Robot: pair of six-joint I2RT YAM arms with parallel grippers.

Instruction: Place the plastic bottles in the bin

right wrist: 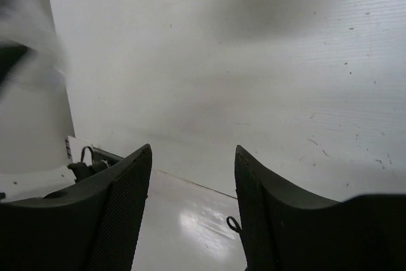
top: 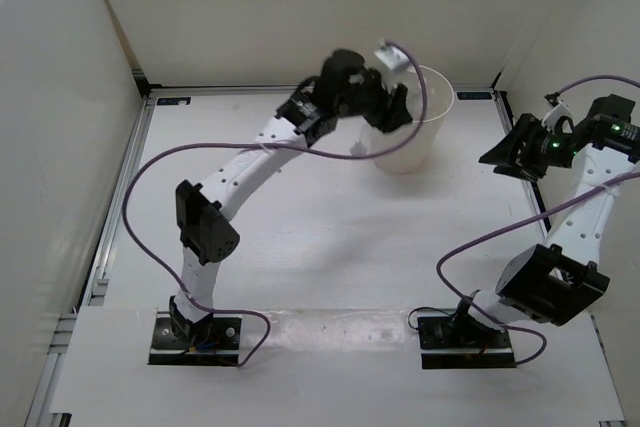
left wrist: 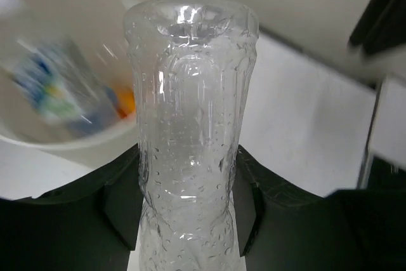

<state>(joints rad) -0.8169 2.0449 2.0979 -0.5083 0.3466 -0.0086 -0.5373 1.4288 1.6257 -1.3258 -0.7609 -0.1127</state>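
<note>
One plain clear bottle (left wrist: pixel 190 125) is clamped in the left gripper (left wrist: pixel 187 211) at the left rim of the far bin (top: pixel 408 155).
Two blurred bottles (left wrist: pixel 54 93), perhaps more, are seen inside it; the right gripper (right wrist: pixel 193 176) is held spread and empty.

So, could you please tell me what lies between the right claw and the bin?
Nothing lies there: in the top view, the stretch of table between the right claw and the bin is bare.

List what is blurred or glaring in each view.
Left wrist: clear bottle sharp, bin and its contents behind smeared. Right wrist: grey smear at the left edge, glare patch at bottom centre. Top external: left gripper slightly blurred.
</note>
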